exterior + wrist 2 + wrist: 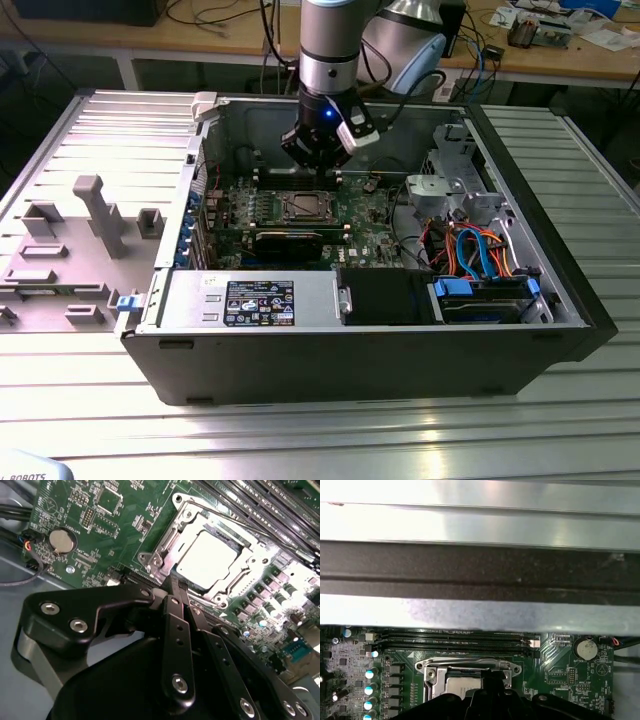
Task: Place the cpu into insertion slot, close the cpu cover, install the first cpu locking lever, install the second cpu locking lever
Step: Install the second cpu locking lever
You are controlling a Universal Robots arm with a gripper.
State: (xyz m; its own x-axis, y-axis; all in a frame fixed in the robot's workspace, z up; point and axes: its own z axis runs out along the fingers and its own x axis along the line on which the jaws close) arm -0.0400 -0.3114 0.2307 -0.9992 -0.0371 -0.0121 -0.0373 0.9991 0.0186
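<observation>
CPU, a flat square chip with a pale metallic top, is being shown seated in the insertion slot, with the cpu cover, a thin silver frame plate, lying closed around it. Judging by this, the locking-lever stage is being worked: the gripper, its black fingers being held pressed together on nothing visible, is being kept just beside the socket's far edge. A fine, precise contact on a thin lever is judged to be required.
</observation>
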